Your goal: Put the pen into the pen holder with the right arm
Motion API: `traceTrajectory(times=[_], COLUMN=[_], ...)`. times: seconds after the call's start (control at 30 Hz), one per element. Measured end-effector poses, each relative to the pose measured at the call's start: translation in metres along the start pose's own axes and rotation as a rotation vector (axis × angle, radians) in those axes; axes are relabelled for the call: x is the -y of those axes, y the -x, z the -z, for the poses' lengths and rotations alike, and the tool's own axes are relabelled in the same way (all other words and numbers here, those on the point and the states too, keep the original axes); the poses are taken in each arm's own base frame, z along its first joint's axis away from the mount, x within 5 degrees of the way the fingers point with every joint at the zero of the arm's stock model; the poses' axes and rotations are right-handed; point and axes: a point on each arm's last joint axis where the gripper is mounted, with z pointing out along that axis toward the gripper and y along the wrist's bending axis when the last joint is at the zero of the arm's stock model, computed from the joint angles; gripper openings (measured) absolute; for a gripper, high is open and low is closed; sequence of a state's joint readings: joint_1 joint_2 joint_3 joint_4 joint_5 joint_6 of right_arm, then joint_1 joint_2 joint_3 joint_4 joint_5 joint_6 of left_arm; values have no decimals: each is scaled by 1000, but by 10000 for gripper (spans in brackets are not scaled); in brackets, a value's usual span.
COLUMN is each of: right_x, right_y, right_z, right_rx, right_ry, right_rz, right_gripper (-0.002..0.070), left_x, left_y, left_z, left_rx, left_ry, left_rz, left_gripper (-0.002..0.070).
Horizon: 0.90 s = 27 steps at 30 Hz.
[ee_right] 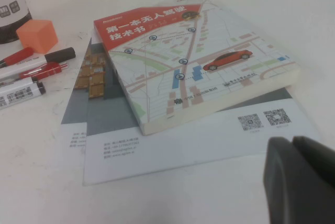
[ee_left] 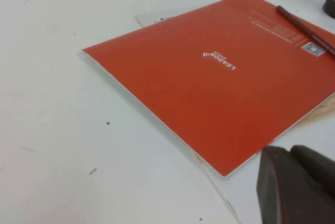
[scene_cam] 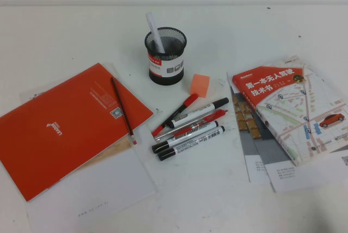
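A: Status on the pen job at that moment?

B: Not started, I'd say. Pen (scene_cam: 123,111) lay flat on the orange notebook (scene_cam: 65,127), slanting from its top edge down to the corner, pale tip just off the cover. Nothing was touching it.

A: Holder?

B: Holder (scene_cam: 165,55) stood upright behind the marker pile, well apart from the pen. It already had a white pen (scene_cam: 154,30) leaning inside. Orange cube (scene_cam: 199,85) sat just beside it.

A: Right gripper?

B: Right gripper (ee_right: 302,179) was out of the high view. Its wrist view showed only the dark fingertips at the frame edge, over the papers (ee_right: 193,140) under the map book (ee_right: 193,62). So it hung on the book side, far from the pen. The tips looked close together, and the jaws were closed.

A: Left?

B: Left gripper (ee_left: 298,185) same story: a dark tip at the frame corner, near the notebook's near corner, parked by the look of it. Jaws were closed. The pen end showed in that view too.

A: What's left?

B: Everything: reach across the markers (scene_cam: 187,127), pinch the pen, lift, tip it upright, drop it in the holder.
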State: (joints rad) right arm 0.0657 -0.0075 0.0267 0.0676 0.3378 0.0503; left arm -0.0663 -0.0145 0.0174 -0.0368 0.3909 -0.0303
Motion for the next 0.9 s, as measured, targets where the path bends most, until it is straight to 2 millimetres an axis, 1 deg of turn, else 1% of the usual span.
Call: traceTrajectory(times=[0.9], right_x=[-2], right_y=[0], right_z=[0], right_rx=[-1], right_ry=[18], right_rz=[-50], right_gripper=[-20], left_x=[0], left_y=[0], left_z=[0], left_rx=[0], left_ry=[0], left_rz=[0], left_gripper=[-3])
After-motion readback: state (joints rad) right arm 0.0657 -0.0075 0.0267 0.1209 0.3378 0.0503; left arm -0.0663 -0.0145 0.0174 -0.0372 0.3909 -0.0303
